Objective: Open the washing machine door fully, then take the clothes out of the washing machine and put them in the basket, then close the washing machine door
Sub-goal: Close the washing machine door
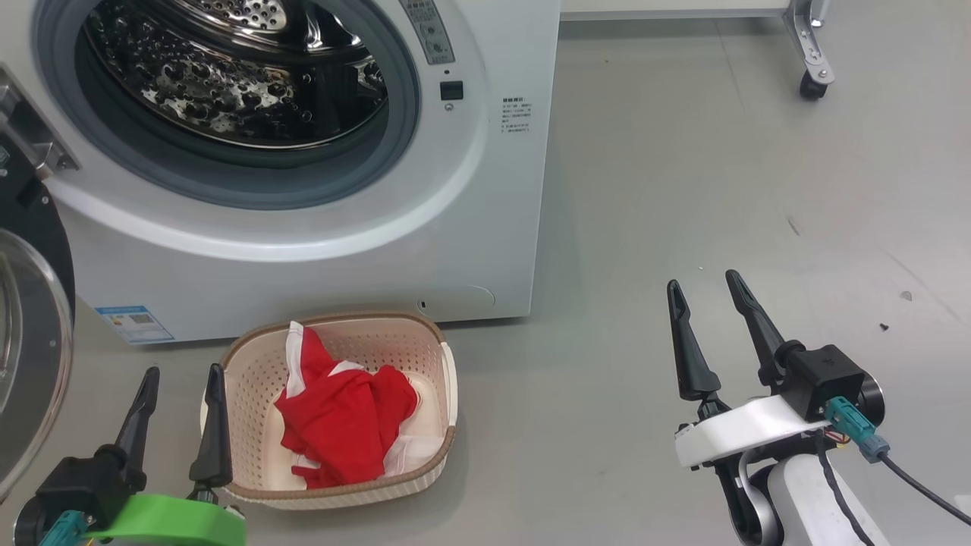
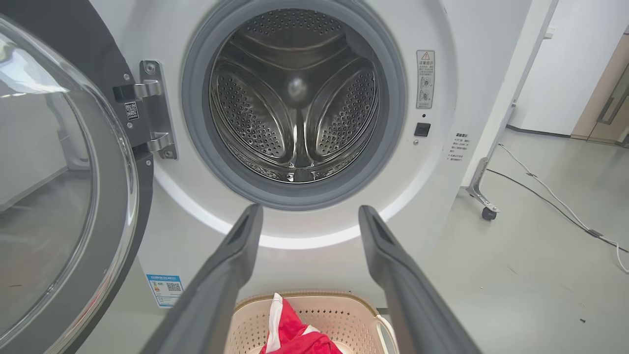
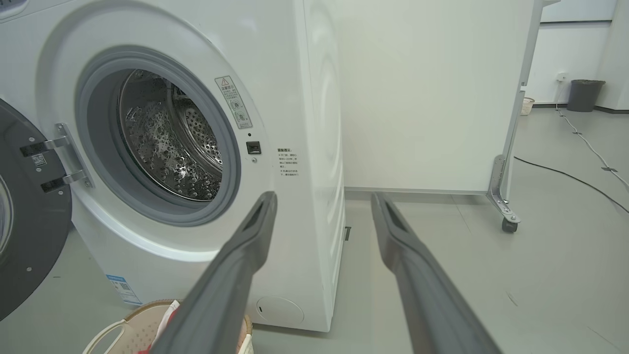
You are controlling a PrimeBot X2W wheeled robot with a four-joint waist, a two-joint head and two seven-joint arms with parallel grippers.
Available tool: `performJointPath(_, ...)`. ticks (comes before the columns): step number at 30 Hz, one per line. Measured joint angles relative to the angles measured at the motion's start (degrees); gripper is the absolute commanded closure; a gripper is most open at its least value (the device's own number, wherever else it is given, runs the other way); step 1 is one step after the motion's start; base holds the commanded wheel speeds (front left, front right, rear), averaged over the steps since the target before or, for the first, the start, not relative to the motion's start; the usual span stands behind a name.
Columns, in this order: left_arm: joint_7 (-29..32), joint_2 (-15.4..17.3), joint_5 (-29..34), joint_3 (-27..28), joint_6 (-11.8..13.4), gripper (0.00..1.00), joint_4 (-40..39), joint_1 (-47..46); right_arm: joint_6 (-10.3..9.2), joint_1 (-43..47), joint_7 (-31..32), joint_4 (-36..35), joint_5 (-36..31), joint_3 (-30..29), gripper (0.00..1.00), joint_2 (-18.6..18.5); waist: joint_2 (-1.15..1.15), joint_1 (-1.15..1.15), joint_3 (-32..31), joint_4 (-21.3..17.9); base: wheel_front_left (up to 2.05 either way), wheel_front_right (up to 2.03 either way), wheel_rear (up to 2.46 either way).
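Observation:
The white washing machine (image 1: pixel 485 197) stands with its steel drum (image 2: pixel 295 103) bare of fabric. Its door (image 1: pixel 30 334) hangs wide open at the left, black rim and glass bowl (image 2: pixel 49 187) facing out. The cream basket (image 1: pixel 250 379) sits on the floor before the machine, and the red and white clothes (image 1: pixel 341 425) lie inside it. My left gripper (image 1: pixel 182 375) is open just left of the basket, holding nothing. Well to the right of the basket, over bare floor, my right gripper (image 1: pixel 702 284) is open too. The machine (image 3: pixel 295 73), door (image 3: pixel 29 236) and basket rim (image 3: pixel 142 314) also appear in the right wrist view.
A white panel on a castor leg (image 1: pixel 812 68) stands behind and to the right of the machine. Cables (image 3: pixel 580 177) run across the grey floor (image 1: pixel 721 189) at the far right. A dark bin (image 3: pixel 586 94) stands by the far wall.

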Motion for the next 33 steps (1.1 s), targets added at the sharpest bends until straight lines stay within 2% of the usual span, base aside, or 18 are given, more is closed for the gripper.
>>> performJointPath(33, 0.0, -0.14, 0.21, 0.47, -0.55, 0.0, -0.24, 0.0, -0.49, -0.07, 0.0, -0.12, 0.49, 0.32, 0.0, 0.02, 0.0, 0.0, 0.57, 0.05, -0.61, 0.63, -0.02)
